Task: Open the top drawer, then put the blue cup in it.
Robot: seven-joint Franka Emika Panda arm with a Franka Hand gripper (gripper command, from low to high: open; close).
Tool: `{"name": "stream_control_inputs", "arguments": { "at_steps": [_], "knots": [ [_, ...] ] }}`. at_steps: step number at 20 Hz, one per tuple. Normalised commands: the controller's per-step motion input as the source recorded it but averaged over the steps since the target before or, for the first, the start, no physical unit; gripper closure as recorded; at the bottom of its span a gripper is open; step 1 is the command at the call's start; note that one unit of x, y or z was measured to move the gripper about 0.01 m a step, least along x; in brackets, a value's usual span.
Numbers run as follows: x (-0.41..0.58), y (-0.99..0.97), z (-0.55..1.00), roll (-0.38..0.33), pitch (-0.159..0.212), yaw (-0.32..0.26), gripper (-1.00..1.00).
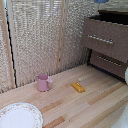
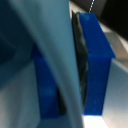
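The blue cup (image 2: 97,65) fills the wrist view, blurred and very close. My gripper (image 2: 75,75) is shut on it, with blue fingers and dark pads pressed to its wall. In the exterior view only a blue sliver of the blue cup (image 1: 102,1) shows at the upper edge, above the dresser; the gripper itself is cut off there. The top drawer (image 1: 105,37), dark brown with a silver bar handle, stands pulled out, and a dark opening shows behind its front.
Below it is a matching lower drawer (image 1: 107,62), closed. On the wooden table stand a pink mug (image 1: 43,82), a small orange block (image 1: 78,87) and a white patterned plate (image 1: 20,116). A woven screen (image 1: 40,35) backs the scene. Something white (image 1: 126,75) sits at the exterior view's right edge.
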Motion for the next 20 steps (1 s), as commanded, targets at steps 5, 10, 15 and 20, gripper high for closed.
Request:
{"name": "stream_control_inputs", "arguments": {
  "at_steps": [5,10,15,20],
  "knots": [
    [0.014,-0.76,-0.07,0.085,0.011,-0.097,1.0],
    [0.028,-0.42,-0.24,0.061,0.002,-0.235,1.0],
    [0.001,-0.21,-0.15,0.046,0.001,-0.287,1.0],
    [0.006,-0.16,0.03,0.01,0.002,0.011,-1.0]
  ]
}}
